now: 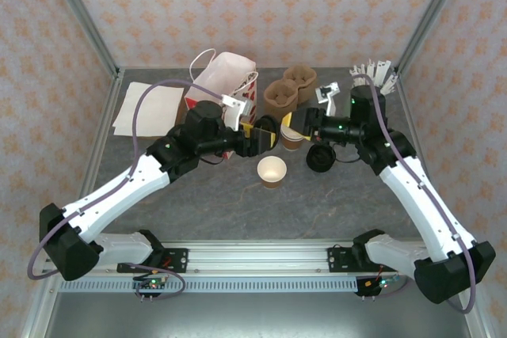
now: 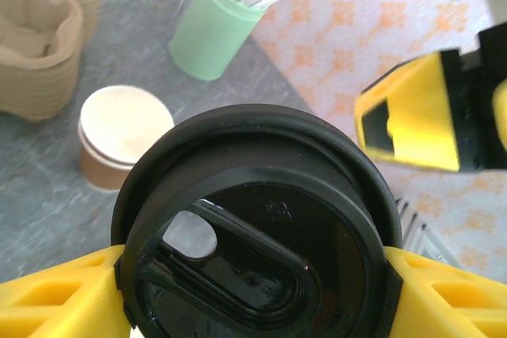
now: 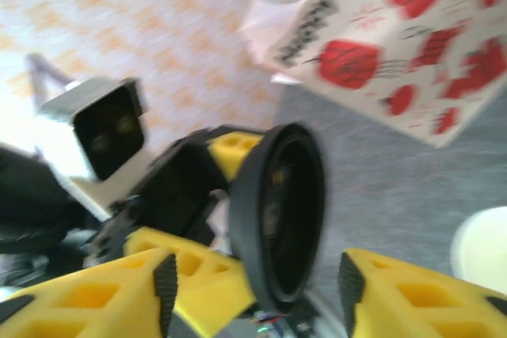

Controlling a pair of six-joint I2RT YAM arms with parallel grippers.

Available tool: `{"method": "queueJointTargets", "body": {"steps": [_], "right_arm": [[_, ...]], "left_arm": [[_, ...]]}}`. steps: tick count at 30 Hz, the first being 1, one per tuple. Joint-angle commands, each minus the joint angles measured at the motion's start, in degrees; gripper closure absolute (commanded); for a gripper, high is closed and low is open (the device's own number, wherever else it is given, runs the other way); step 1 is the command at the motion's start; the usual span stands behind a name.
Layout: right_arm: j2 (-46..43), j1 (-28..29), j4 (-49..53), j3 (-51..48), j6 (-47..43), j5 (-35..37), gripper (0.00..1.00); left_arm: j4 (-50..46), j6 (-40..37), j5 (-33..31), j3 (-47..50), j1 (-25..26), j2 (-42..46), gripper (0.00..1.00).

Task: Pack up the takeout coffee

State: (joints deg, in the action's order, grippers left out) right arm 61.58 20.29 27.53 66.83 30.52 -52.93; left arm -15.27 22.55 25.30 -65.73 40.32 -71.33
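Note:
A black plastic lid (image 2: 257, 227) is clamped edge to edge between the yellow fingers of my left gripper (image 2: 257, 290), held above the table centre (image 1: 265, 138). My right gripper (image 3: 257, 282) faces it (image 1: 296, 128), open, its pads standing clear of the lid (image 3: 277, 211) on both sides. One takeout coffee cup (image 1: 272, 172), white rim and brown sleeve, stands lidless just in front of the grippers. A cup of the same look (image 2: 123, 136) sits left of the lid in the left wrist view. Another brown cup (image 1: 290, 142) is partly hidden under the grippers.
A second black lid (image 1: 321, 157) lies on the table under the right arm. The red-and-white bag (image 1: 226, 85) stands at the back, with pulp cup trays (image 1: 289, 89) beside it. The mint-green cup of sticks (image 2: 210, 25) is back right. White paper (image 1: 146, 108) lies back left.

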Motion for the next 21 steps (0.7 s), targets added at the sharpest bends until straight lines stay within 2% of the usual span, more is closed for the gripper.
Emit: {"method": "queueJointTargets", "body": {"steps": [1, 6, 8, 13, 21], "right_arm": [[-2.33, -1.48, 14.91, 2.69, -6.44, 13.82, 0.38], [-2.61, -2.03, 24.61, 0.22, -5.91, 33.29, 0.33], [-2.52, -2.43, 25.47, -1.79, -5.56, 36.62, 0.32], [-2.52, -3.54, 25.74, -6.26, -4.14, 42.47, 0.28], [-2.58, -4.39, 23.86, -11.03, -4.82, 43.28, 0.27]], "left_arm": [[-12.6, -7.34, -7.58, -4.62, 2.43, -1.53, 0.32], [-26.49, -10.95, -14.44, -12.56, 7.24, -8.9, 0.34], [-31.57, -12.2, -16.52, -16.81, 8.99, -12.78, 0.35], [-42.08, -11.29, -23.03, -26.89, 11.17, -23.1, 0.38], [-48.8, -10.23, -22.57, -34.98, 12.42, -33.25, 0.38]]}}
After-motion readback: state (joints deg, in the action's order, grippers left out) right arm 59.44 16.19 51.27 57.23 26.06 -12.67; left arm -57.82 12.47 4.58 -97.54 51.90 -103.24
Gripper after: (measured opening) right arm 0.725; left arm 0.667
